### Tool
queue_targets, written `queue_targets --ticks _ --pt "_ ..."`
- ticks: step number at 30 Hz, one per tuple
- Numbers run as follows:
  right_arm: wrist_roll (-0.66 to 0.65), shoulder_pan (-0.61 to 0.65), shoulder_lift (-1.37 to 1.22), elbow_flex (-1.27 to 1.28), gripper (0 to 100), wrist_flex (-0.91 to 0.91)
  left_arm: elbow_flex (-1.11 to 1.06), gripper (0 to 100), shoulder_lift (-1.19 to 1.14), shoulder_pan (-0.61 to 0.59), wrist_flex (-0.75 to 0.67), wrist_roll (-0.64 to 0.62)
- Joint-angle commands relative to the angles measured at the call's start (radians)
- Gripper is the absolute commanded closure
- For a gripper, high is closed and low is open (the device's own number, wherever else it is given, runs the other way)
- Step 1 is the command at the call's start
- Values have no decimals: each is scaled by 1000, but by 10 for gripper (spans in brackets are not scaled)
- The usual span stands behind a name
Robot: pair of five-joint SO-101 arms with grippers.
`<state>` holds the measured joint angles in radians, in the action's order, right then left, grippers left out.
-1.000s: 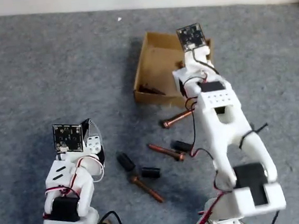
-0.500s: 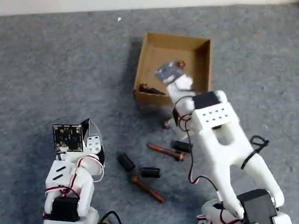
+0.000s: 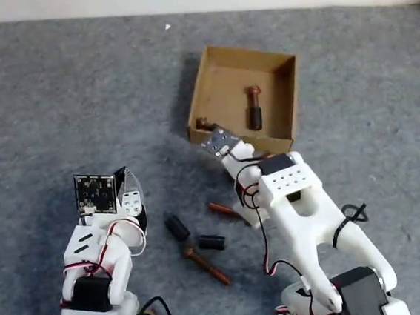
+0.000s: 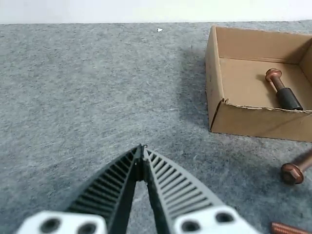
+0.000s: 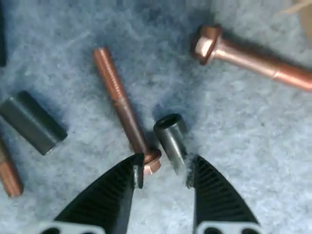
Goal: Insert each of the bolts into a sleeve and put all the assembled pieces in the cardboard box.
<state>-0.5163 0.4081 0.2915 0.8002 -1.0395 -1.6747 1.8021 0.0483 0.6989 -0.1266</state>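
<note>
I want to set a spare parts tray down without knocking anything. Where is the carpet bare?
Barest: the carpet left of the cardboard box, beyond the left end effector. A free strip also lies right of the box. Crowded: between the arms in front of the box, where loose bolts and sleeves lie and the open right end effector hovers over them.

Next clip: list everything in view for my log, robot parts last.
cardboard box: 1, brown, on the carpet beyond the arms.
assembled bolt and sleeve: 1, copper and black, inside the box.
second piece: 1, copper head, box's near corner, rest hidden.
loose bolts: 3, copper, on the carpet near the arms.
loose sleeves: 3, black, among the bolts.
carpet: 1, grey, under everything.
left gripper: 1, black, shut above the carpet.
right gripper: 1, black, open over one sleeve and a bolt head.
</note>
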Motion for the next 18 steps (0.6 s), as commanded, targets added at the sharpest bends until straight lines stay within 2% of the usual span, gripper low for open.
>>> queue_targets --ticks 1,11,18 --pt "-11 -8 39 1 868 54 -21 993 2 -8 -8 11" --pt "-75 -94 -242 -68 871 81 -21 993 2 -8 -8 11" --pt "-143 -134 -303 -104 991 77 -21 993 2 -8 -8 11"
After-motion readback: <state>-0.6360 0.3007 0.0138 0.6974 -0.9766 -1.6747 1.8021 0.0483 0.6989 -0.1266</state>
